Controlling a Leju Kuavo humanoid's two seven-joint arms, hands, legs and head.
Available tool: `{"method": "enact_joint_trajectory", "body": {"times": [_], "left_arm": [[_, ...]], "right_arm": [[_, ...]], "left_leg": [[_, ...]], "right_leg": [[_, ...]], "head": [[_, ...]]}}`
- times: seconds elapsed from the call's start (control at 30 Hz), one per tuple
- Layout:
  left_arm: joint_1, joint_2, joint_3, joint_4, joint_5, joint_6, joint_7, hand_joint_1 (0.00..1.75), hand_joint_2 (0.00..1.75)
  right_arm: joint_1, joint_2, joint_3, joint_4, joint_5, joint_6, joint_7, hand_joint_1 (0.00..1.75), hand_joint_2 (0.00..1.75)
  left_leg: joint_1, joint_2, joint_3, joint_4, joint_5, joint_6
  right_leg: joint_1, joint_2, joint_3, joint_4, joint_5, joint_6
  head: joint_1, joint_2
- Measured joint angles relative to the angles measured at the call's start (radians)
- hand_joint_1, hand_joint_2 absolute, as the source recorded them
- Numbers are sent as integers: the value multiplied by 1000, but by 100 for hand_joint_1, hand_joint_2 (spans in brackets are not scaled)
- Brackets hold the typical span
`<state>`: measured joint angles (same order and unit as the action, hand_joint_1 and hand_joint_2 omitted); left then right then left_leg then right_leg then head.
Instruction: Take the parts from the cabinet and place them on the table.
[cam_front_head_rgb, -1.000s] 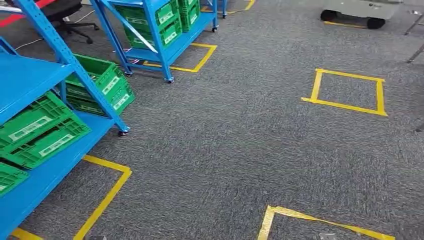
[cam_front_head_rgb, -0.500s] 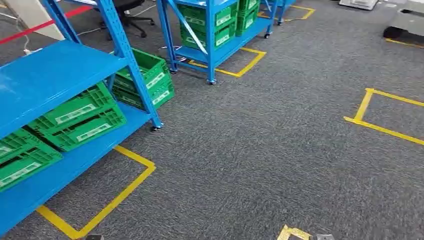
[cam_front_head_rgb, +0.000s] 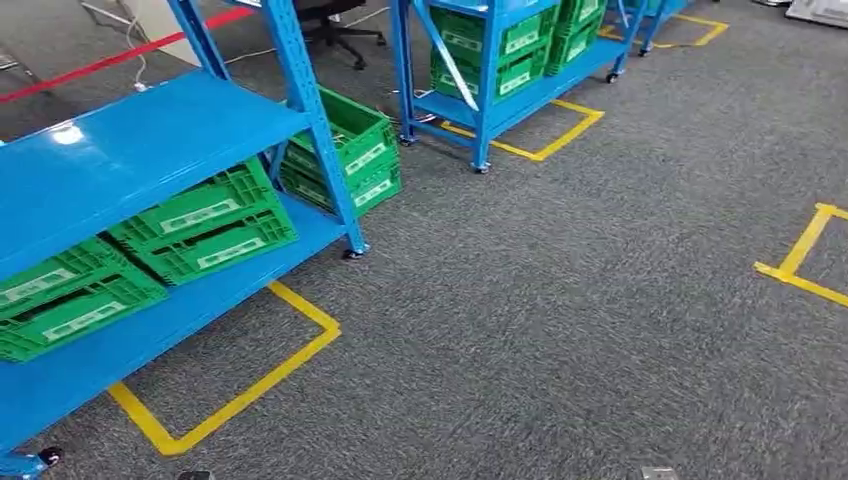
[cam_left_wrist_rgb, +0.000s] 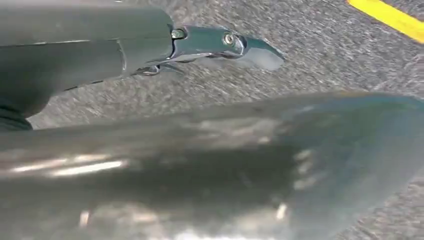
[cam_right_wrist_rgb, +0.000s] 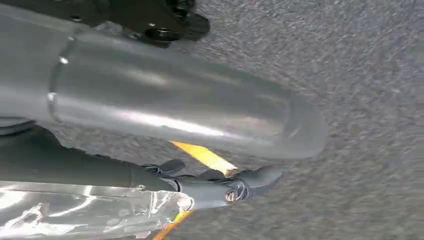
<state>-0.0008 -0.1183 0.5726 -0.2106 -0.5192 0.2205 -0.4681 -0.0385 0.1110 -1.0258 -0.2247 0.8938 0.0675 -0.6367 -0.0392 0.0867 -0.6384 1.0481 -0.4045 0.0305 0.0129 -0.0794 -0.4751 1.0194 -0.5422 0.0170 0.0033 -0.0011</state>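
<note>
Item: blue shelving rack (cam_front_head_rgb: 150, 140) — the cabinet of the task, standing on grey carpet (cam_front_head_rgb: 560, 330) inside a yellow tape outline (cam_front_head_rgb: 240, 390).

Contents: green crates (cam_front_head_rgb: 205, 225) side by side on the lower shelf, a further stack (cam_front_head_rgb: 350, 150) at the rack's far end. No loose parts can be made out; they are presumably inside the crates, though the head view cannot confirm it. A second rack (cam_front_head_rgb: 500, 60) with more crates stands beyond.

Left hand (cam_left_wrist_rgb: 225, 45): hanging over the carpet, one finger visible pointing out; whether the hand is spread or curled cannot be told. Nothing seen in it.

Right hand (cam_right_wrist_rgb: 235, 187): likewise hanging over carpet and tape; fingers partly visible, posture unclear, no object seen.

Risks, judged:
- Approach at an angle — the rack's upright post or castor (cam_front_head_rgb: 352, 252) could catch a leg or arm.
- Crates sit low under the upper shelf; a reach may strike the shelf edge.
- Near-identical racks invite picking from the wrong one.
- Blurred wrist views suggest poor guidance for any early grasp.
</note>
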Motion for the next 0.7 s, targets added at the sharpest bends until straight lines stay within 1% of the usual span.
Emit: {"method": "enact_joint_trajectory", "body": {"times": [0.03, 0.07, 0.1, 0.13, 0.17, 0.2, 0.23, 0.27, 0.3, 0.33, 0.37, 0.4, 0.43, 0.47, 0.5, 0.53, 0.57, 0.6, 0.63, 0.67, 0.7], "left_arm": [[-4, -2, 1, 0, -1, 2, -7, 0, 0], [-5, -1, 2, 0, -1, 5, -12, 0, 0], [0, -1, 2, 0, -1, 5, -13, 0, 0], [3, -2, 3, 0, -2, 5, -16, 0, 0], [4, -4, 3, 0, -3, 5, -16, 0, 0], [0, -2, 5, 0, -3, 5, -17, 0, 0], [-6, -2, 5, 0, -3, 5, -17, 0, 0], [-11, -3, 5, 0, -5, 6, -15, 0, 0], [-12, -3, 5, 0, -11, 6, -11, 0, 0], [-11, -3, 5, 0, -12, 6, -8, 0, 0], [-8, -3, 5, 0, -12, 6, -5, 0, 0], [-4, -3, 6, 0, -12, 7, -5, 0, 0], [-3, -3, 6, 0, -15, 8, -5, 0, 0], [-4, -3, 6, 0, -18, 10, -5, 0, 0], [-4, -2, 6, 0, -22, 13, -5, 0, 0], [-11, -2, 7, 0, -23, 16, -5, 0, 0], [-9, -2, 7, 0, -24, 16, -5, 0, 0], [-5, -2, 8, 0, -24, 16, -5, 0, 0], [-2, -1, 9, 0, -26, 17, -5, 0, 0], [0, 6, 11, 0, -26, 17, -5, 0, 0], [0, -1, 12, 0, -26, 17, -6, 0, 0]], "right_arm": [[-1, 0, -2, 0, 0, -2, -1, 0, 0], [-2, 0, -2, 0, 0, -2, 0, 0, 0], [-1, 0, -2, 0, 0, -2, 0, 0, 0], [-5, 0, -3, 0, 0, -2, 0, 0, 0], [-7, -3, -5, -3, 0, -2, -1, 0, 0], [-9, -3, -5, -3, 0, -2, -3, 0, 0], [-8, -2, -7, -2, 0, -2, -3, 0, 0], [-7, -2, -8, -2, 0, -2, -3, 0, 0], [-5, -2, -8, -2, 0, -2, -3, 0, 0], [-4, -2, -9, -2, 0, -2, -3, 0, 0], [-4, -2, -9, -2, 0, -3, -3, 0, 0], [-4, -2, -10, -2, 0, -3, -3, 0, 0], [-4, -2, -10, -2, 0, -3, -3, 0, 0], [-4, -3, -10, -2, 0, -3, -3, 0, 0], [-4, -2, -10, -2, 0, -3, -2, 0, 0], [-5, -2, -10, -1, 1, -3, -3, 0, 0], [-5, -2, -11, -1, 1, -3, -1, 0, 0], [-6, -2, -11, -1, 1, -3, -1, 0, 0], [-7, -2, -11, -1, 1, -3, -1, 0, 0], [-6, 2, -11, -1, 2, -3, -1, 0, 0], [-6, -1, -11, -2, 2, -3, -2, 0, 0]], "left_leg": [[0, 2, 3, -24, -52, 0], [1, -7, 6, -21, -14, -4], [1, -19, 9, -22, -18, -3], [6, -34, 16, -32, -15, -1], [16, -47, 24, -39, -11, -1], [21, -56, 28, -41, -14, 3], [24, -70, 30, -41, -16, 6], [25, -86, 31, -41, -17, 7], [25, -101, 32, -40, -20, 8], [26, -117, 36, -40, -24, 6], [28, -131, 42, -40, -28, 4], [29, -146, 51, -40, -33, 1], [31, -159, 60, -40, -37, -3], [33, -172, 68, -40, -43, -7], [33, -183, 66, -39, -48, -14], [31, -196, 60, -30, -52, -20], [35, -206, 55, -35, -48, -25], [37, -217, 55, -39, -45, -32], [38, -227, 55, -40, -45, -38], [37, -222, 57, -37, -50, -41], [29, -165, 48, -11, -62, -48]], "right_leg": [[5, -7, -3, 2, -8, 6], [7, -24, -6, 2, -17, 8], [7, -35, 5, -5, -25, 11], [11, -51, 22, -9, -29, 16], [6, -13, 24, -5, -39, 22], [4, 38, 9, 31, -63, 27], [-1, 63, -30, 104, -98, 33], [-6, 72, -78, 188, -129, 37], [-8, 75, -130, 266, -151, 41], [-9, 75, -168, 306, -147, 43], [-10, 76, -179, 293, -113, 43], [-12, 78, -167, 236, -55, 44], [-14, 85, -140, 153, 6, 46], [-18, 107, -111, 66, 60, 48], [-28, 166, -98, 42, 49, 53], [-30, 180, -90, 17, 46, 43], [-25, 169, -86, 23, 45, 31], [-21, 160, -86, 25, 44, 22], [-23, 150, -83, 22, 45, 15], [-30, 135, -73, 14, 46, 8], [-29, 126, -64, 9, 42, 0]], "head": [[-6, 0], [-1, 0], [0, 0], [-1, 0], [-1, 0], [7, 0], [10, 0], [11, 0], [11, 0], [11, 0], [10, 0], [11, 0], [10, 0], [11, 0], [11, 0], [11, 0], [12, 0], [10, 0], [12, 0], [12, 0], [0, 0]]}}
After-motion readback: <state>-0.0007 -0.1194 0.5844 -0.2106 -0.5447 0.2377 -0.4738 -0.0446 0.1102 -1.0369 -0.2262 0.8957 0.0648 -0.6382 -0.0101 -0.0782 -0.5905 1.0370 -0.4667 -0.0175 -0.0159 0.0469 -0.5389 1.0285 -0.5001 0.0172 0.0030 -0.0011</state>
